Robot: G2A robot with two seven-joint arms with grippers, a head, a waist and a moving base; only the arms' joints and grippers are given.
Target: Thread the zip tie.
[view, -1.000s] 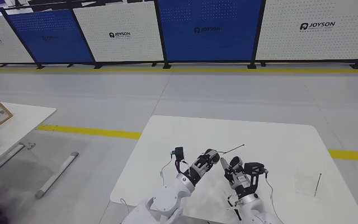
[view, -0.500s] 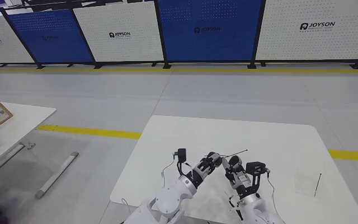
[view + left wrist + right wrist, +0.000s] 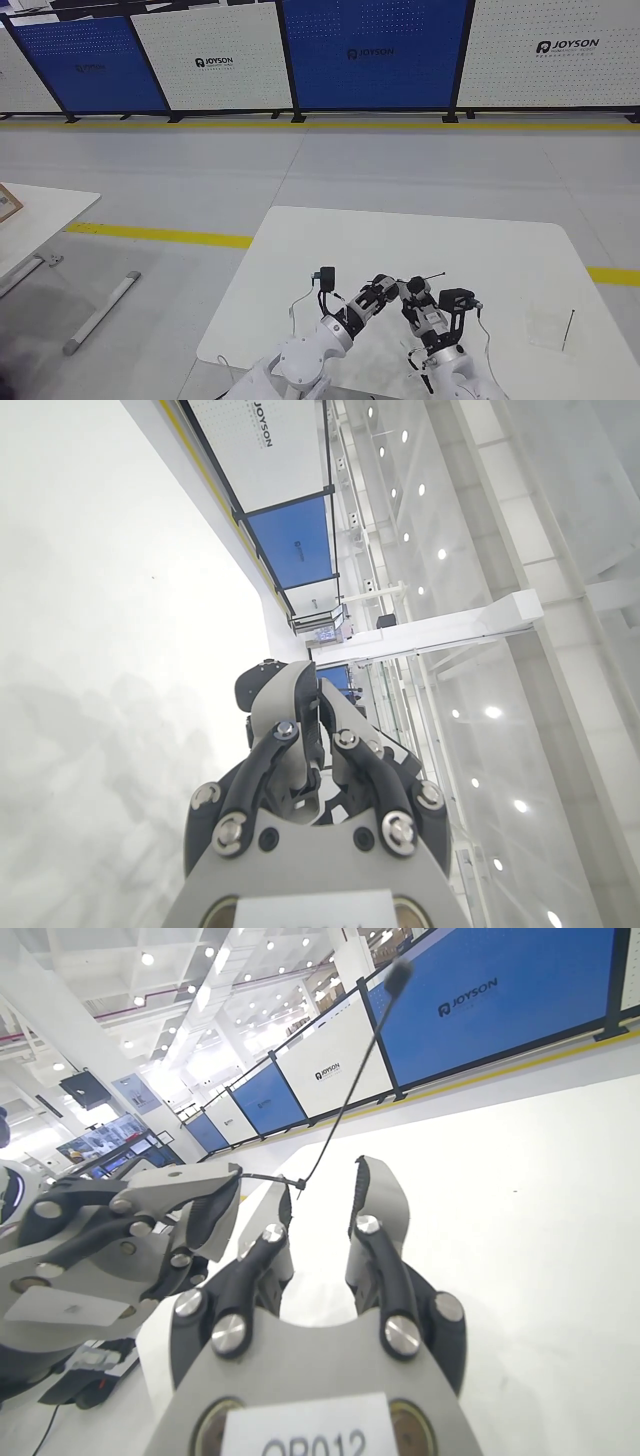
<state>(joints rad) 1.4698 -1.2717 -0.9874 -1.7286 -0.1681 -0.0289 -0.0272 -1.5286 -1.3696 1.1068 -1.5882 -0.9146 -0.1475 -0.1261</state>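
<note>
Evidently I had the left gripper (image 3: 234, 1178) clamped on one end of the black zip tie (image 3: 350, 1078) to steady it. The strap jutted beyond that gripper, and the right gripper (image 3: 322, 1195) sat just beside it, fingers apart, ready to feed.

Left pincer (image 3: 234, 1180) clamped shut, tips beside the right pincer (image 3: 322, 1183); the right's jaws gape apart.
</note>
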